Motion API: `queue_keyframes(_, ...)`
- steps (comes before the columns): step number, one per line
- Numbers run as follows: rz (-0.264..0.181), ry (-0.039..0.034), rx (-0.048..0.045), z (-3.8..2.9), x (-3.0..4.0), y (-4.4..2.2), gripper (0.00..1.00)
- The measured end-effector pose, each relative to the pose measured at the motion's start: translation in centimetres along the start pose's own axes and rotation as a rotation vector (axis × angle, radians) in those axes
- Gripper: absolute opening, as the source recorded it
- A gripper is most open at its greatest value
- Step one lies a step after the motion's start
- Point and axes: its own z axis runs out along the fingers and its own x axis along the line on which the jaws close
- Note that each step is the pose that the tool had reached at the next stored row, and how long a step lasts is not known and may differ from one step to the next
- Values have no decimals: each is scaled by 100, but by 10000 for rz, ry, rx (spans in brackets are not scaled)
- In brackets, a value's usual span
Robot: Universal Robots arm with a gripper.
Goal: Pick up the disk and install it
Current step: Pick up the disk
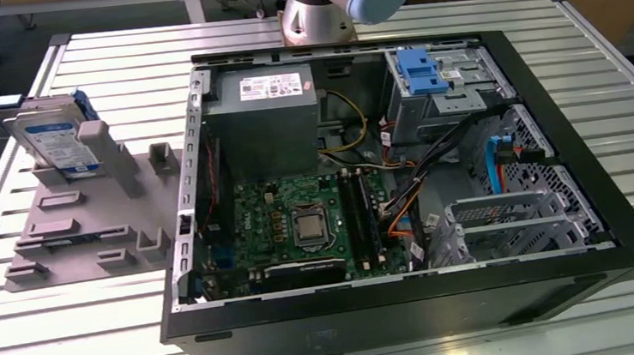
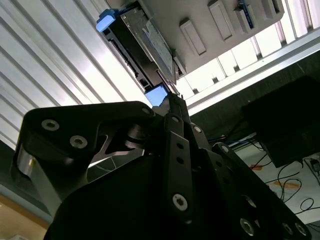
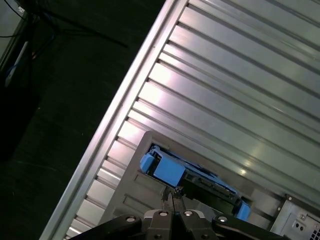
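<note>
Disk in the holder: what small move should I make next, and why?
Probably open the end effector first: its jaws look shut, and the disk stands on edge in the grey holder, close ahead of it in both wrist views, not yet gripped.

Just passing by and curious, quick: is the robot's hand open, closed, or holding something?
Gripper: fingers closed together, holding nothing. The disk stands in its grey stand.
</note>
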Motion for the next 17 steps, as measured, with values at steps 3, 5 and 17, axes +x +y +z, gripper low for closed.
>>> queue_keyframes(3,72,-2,1,0,0,0,11)
queue_keyframes(5,120,-5,1,0,0,0,11)
queue_keyframes(17,410,-17,3,0,0,0,11)
